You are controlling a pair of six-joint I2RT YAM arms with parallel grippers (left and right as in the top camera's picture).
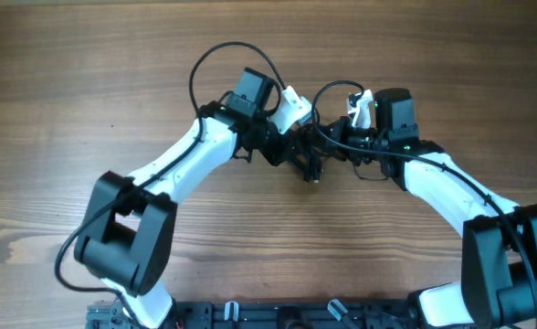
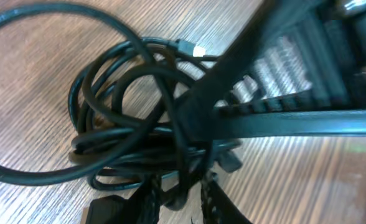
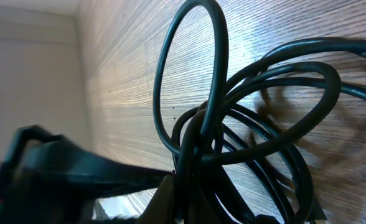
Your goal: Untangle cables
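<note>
Lying bunched between the two grippers near the middle of the wooden table (image 1: 86, 73), the cables (image 1: 310, 157) are seen as a tangle of thin black loops. The left gripper (image 2: 183, 193) is closed to a narrow gap, and a few strands are between its fingers. The right gripper (image 3: 180, 190) is fully closed on a knot of cords, whose loops are fanned out over the wood. A small plug end (image 2: 186, 48) is seen at the bundle's edge.

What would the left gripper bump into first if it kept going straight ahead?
The tangled bundle of black cables. It lies right in front of the left gripper, with strands seemingly already between its jaws; the wooden table is just beneath.
</note>
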